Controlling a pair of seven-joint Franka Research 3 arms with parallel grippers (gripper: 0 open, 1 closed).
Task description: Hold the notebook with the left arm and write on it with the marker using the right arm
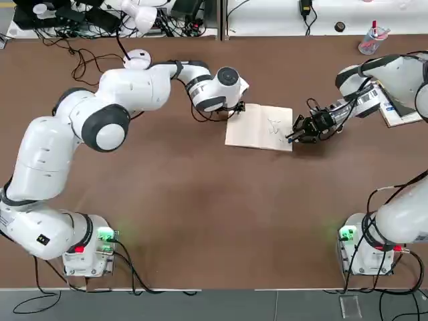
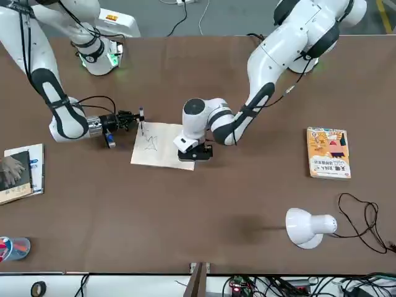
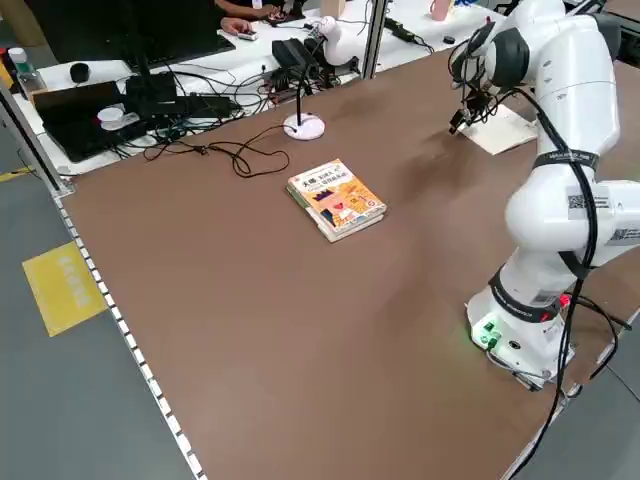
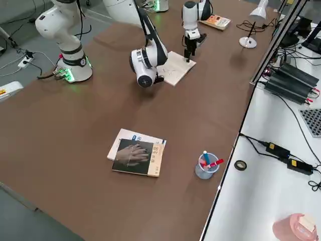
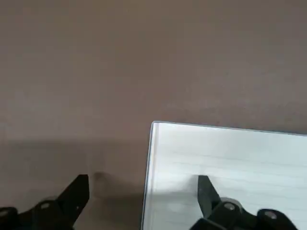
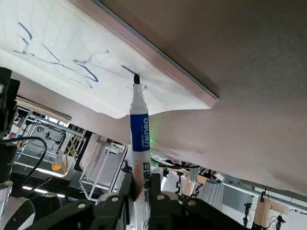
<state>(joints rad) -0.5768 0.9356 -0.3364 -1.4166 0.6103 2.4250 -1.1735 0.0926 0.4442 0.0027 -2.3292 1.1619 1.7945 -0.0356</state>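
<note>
The notebook (image 1: 257, 126) lies open at mid-table, cream pages showing dark blue scribbles (image 6: 81, 67). My left gripper (image 1: 233, 107) is at its far left corner, fingers spread open. In the left wrist view one fingertip (image 5: 205, 188) rests on the page and the other (image 5: 79, 188) stands over bare table. My right gripper (image 1: 302, 128) is at the notebook's right edge, shut on the marker (image 6: 140, 139). The marker's dark tip touches the page near that edge. From the front the marker (image 2: 141, 117) stands upright over the notebook (image 2: 158, 147).
An orange-yellow illustrated book (image 2: 328, 153) lies toward my left side. A dark-covered book (image 4: 136, 156) and a clear cup of pens (image 4: 206, 165) sit at the far right. A white desk lamp (image 2: 307, 227) with its cable stands at the far edge.
</note>
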